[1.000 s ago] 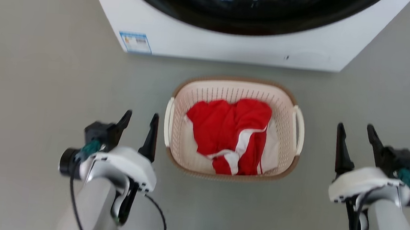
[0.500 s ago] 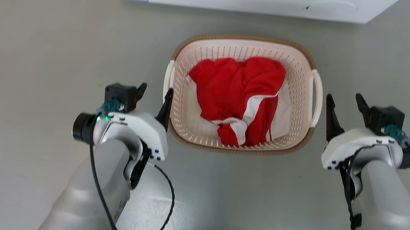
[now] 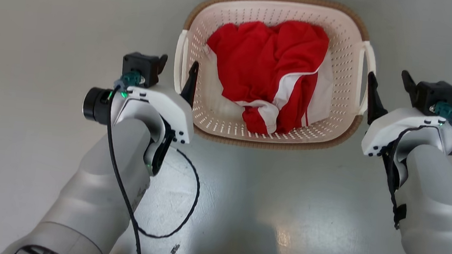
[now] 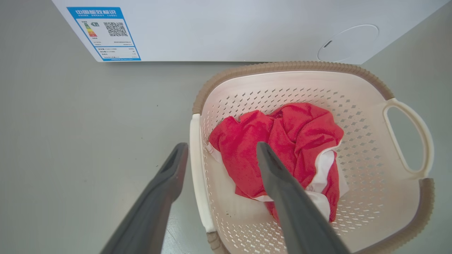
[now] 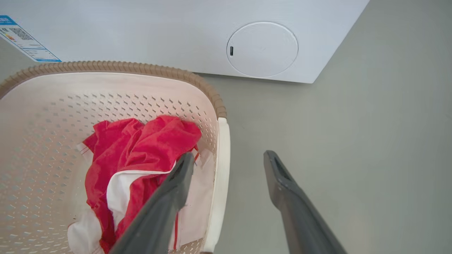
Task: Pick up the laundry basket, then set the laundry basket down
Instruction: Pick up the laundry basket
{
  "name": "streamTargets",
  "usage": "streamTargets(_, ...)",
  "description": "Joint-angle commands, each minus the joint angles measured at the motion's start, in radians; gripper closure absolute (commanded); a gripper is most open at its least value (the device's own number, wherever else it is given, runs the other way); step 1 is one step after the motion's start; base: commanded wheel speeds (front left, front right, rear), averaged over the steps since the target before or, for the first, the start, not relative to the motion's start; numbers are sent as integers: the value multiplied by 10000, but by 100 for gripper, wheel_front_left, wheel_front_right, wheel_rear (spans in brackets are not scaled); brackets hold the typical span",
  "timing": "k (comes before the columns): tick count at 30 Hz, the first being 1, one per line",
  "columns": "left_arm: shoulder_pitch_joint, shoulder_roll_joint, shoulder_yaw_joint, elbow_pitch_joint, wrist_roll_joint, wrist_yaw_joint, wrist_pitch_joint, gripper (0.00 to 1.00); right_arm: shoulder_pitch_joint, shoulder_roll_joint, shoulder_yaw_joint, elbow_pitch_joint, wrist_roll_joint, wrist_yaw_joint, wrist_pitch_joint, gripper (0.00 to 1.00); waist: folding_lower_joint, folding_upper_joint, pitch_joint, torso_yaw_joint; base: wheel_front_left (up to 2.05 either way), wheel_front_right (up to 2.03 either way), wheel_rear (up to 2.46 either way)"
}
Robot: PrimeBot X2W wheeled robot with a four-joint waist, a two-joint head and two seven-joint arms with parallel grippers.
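At the near edge, at 7 and 5 o'clock in the head view, two pale forearms are being extended over the grey floor (image 3: 242, 211), with a black cable (image 3: 187, 206) being trailed from the left one. The left gripper (image 3: 176, 70) is being held wide open at 9 o'clock of the laundry basket (image 3: 266, 141); in the left wrist view the gripper (image 4: 221, 148) is being positioned astride the basket's white left handle (image 4: 196, 169), one finger outside and one above the inside. Nothing is being gripped, and contact cannot be told. The right gripper (image 3: 388, 90) is likewise being held fully spread at 3 o'clock, its fingers (image 5: 176, 190) being set either side of the right handle (image 5: 220, 169), empty. The basket is being left standing on the floor between them, a crumpled red-and-white garment (image 3: 269, 60) being carried in it. Beyond, at 12 o'clock, a white washing machine (image 4: 226, 28) is being faced, bearing a blue energy label (image 4: 104, 33).
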Motion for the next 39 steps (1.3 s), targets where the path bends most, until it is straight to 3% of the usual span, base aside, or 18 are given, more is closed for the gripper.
streamTargets(1, -132, 194, 140, -69, -62, 110, -57, 0, 8, 119, 121, -8, -95, 60, -161, 0, 0, 0, 266, 18, 0, 0, 0)
streamTargets(23, -849, 194, 484, 0, 180, 297, -62, 0, -794, 161, -81, 563, -369, 60, -391, 0, 0, 0, 1424, -1, 0, 0, 0)
streamTargets(39, -1638, 194, 29, 664, 72, 265, -62, 0, -1633, 170, -91, 1057, -601, 60, -403, 0, 0, 0, 2106, 132, 0, 0, 0)
